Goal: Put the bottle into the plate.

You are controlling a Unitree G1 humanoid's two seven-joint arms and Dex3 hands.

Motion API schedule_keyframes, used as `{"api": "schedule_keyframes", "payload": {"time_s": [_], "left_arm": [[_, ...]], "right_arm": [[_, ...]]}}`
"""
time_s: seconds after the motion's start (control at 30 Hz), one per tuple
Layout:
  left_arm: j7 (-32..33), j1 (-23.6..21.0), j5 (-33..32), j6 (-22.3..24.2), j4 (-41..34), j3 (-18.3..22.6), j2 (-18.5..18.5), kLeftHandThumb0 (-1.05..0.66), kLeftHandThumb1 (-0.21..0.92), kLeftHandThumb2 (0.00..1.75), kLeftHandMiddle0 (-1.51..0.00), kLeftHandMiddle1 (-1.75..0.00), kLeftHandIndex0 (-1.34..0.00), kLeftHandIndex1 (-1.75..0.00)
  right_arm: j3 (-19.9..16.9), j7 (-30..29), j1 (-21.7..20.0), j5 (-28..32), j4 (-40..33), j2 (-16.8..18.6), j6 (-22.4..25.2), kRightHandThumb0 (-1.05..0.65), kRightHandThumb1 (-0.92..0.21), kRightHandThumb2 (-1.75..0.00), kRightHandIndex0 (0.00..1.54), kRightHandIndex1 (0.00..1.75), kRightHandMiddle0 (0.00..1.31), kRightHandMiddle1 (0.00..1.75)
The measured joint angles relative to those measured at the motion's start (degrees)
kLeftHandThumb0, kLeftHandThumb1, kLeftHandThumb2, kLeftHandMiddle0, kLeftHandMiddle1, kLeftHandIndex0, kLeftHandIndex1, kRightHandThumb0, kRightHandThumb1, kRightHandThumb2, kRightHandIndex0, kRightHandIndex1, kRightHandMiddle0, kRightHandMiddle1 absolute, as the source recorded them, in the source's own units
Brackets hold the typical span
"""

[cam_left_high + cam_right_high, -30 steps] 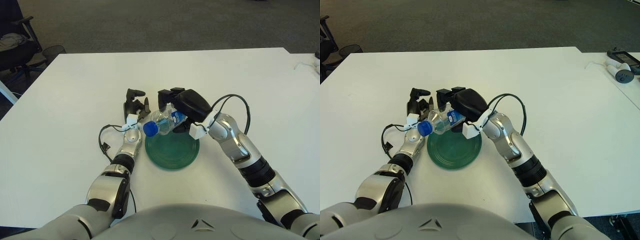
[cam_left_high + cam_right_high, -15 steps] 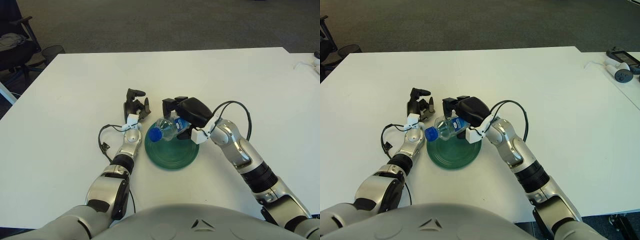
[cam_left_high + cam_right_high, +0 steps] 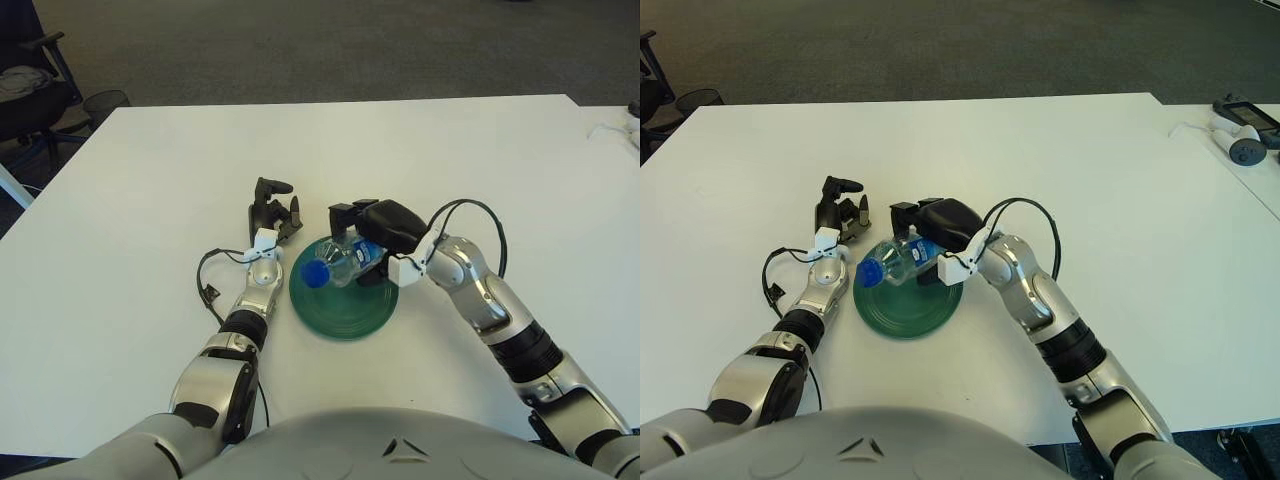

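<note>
While held on its side over the far half of the green plate (image 3: 343, 308), the clear plastic water bottle (image 3: 342, 264) has its blue cap (image 3: 314, 274) pointing toward the robot's left; whether its body already touches the plate cannot be told, though it looks very low over it.

Step in hand, as judged: the set-down, with the placing nearly complete. The next move calls for lowering the bottle the last bit until it lies on the plate, then spreading the fingers and lifting clear without rolling it off the rim; a round bottle on its side may roll.

Right hand (image 3: 378, 235): fingers curled around the labelled base end of the bottle, gripping it from above and behind, over the plate's far edge.

Left hand (image 3: 272, 212): resting on the white surface (image 3: 150, 200) just beside the plate's left rim, fingers loosely raised, holding nothing.

Surroundings: a black cable (image 3: 211, 283) loops by the left forearm.
</note>
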Motion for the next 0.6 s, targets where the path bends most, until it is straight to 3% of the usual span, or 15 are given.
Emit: {"api": "schedule_keyframes", "payload": {"time_s": [0.17,0.27,0.6], "left_arm": [[0.0,0.0,0.1,0.1,0.0,0.0,0.0,-0.39,0.64,0.9,-0.86,-1.75,-0.37,-1.75],[0.0,0.0,0.1,0.5,-0.1,0.0,0.0,-0.39,0.64,0.9,-0.87,-1.75,-0.37,-1.75],[-0.3,0.0,-0.1,1.2,-0.4,0.1,-0.1,-0.39,0.65,0.89,-0.91,-1.75,-0.37,-1.75]], "right_arm": [[0.5,5.4,-1.8,-1.4,-0.8,-1.9,2.1,-0.84,-0.92,-0.45,0.31,0.67,0.01,1.18],[0.9,8.3,-2.5,-2.5,-1.2,-2.8,3.3,-0.87,-0.92,-0.49,0.33,0.47,0.0,1.03],[1.0,11.0,-3.6,-2.4,-0.8,-3.7,2.5,-0.86,-0.92,-0.56,0.34,0.31,0.0,0.82]]}}
